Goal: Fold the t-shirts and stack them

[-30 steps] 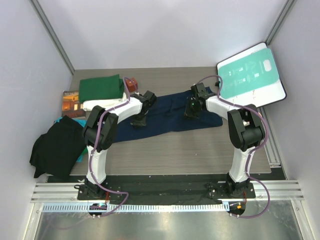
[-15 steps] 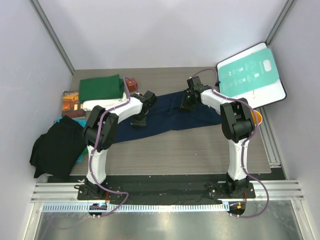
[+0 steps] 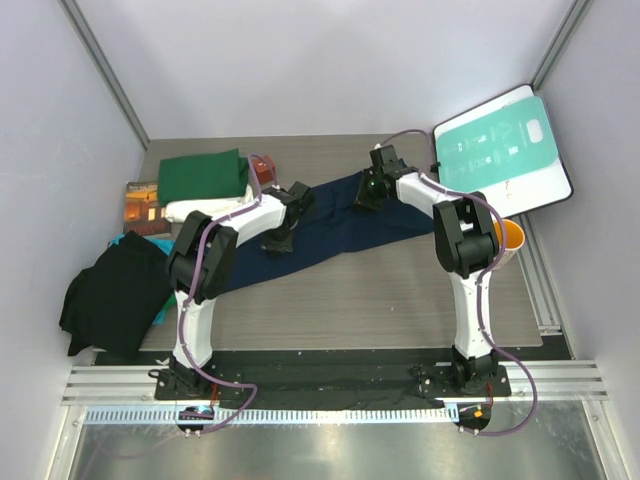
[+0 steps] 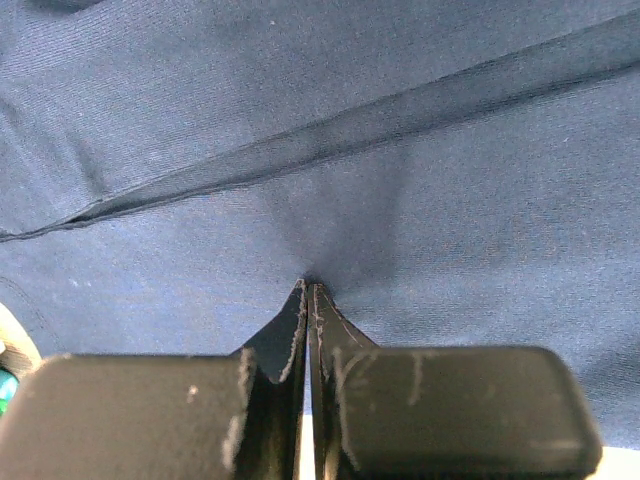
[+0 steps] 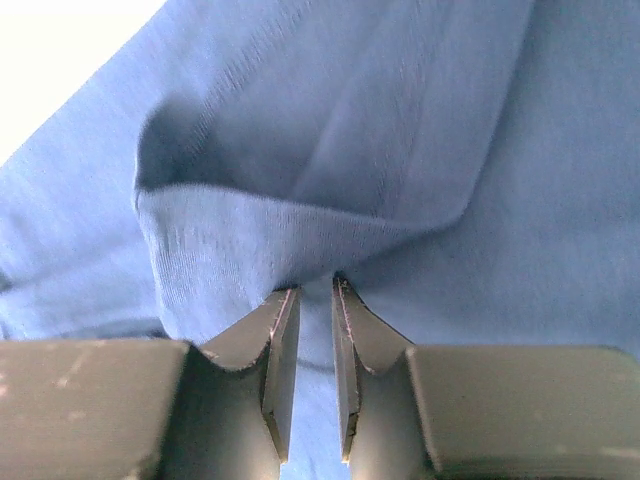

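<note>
A navy blue t-shirt (image 3: 330,225) lies stretched in a slanted band across the middle of the table. My left gripper (image 3: 276,240) is at its left part, shut, its tips (image 4: 308,285) pinching a pucker of the navy cloth (image 4: 400,150). My right gripper (image 3: 366,197) holds the shirt's right part, low over the table. In the right wrist view a fold of navy cloth (image 5: 400,120) sits between the nearly closed jaws (image 5: 312,282). A folded dark green t-shirt (image 3: 203,175) rests on a cream-white one (image 3: 188,210) at the back left.
A teal-and-white board (image 3: 502,148) leans at the back right, with an orange object (image 3: 511,235) below it. A book (image 3: 145,205) and a small brown-orange box (image 3: 262,170) lie near the stack. A black cloth (image 3: 115,295) is heaped at the left edge.
My right gripper has carried the shirt's right part back and to the left, pulling the cloth off the right side of the table. The left gripper has stayed put.
</note>
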You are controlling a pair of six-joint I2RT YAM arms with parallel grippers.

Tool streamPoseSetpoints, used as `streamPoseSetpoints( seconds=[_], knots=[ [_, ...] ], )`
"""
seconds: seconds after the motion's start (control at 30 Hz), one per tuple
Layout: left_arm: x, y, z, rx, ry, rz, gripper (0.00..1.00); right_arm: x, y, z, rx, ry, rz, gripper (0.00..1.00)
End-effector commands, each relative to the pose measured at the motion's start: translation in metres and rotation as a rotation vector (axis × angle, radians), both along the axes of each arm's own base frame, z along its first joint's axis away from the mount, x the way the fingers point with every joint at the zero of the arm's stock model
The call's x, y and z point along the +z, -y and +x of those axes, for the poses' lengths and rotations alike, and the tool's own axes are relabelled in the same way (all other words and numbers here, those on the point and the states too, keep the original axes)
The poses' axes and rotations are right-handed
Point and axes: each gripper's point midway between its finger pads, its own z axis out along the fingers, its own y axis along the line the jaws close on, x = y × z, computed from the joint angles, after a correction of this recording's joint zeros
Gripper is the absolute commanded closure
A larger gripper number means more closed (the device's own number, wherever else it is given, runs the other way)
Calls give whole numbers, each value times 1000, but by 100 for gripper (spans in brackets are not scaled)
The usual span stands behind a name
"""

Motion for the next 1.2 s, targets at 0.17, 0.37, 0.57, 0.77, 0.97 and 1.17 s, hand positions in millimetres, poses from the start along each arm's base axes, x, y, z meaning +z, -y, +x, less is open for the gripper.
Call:
streamPoseSetpoints(
  seconds=[0.17, 0.37, 0.57, 0.77, 0.97, 1.17],
  knots=[
    [-60, 0, -51, 18, -223, -14, 100, 27, -14, 39, -8, 96, 33, 74],
    [-62, 2, -53, 11, -230, -12, 100, 14, -22, 48, -3, 78, 49, 74],
    [-64, 1, -54, 8, -237, -8, 100, 14, -36, 52, 24, 74, 109, 74],
    [-67, 2, -55, 6, -246, -9, 100, 37, -61, 48, 108, 129, 192, 73],
    [-64, 2, -54, 4, -239, -8, 100, 41, -50, 45, 90, 136, 136, 73],
    [-51, -3, -52, 20, -203, 9, 100, 62, -8, 18, 27, 172, -20, 72]
  ],
)
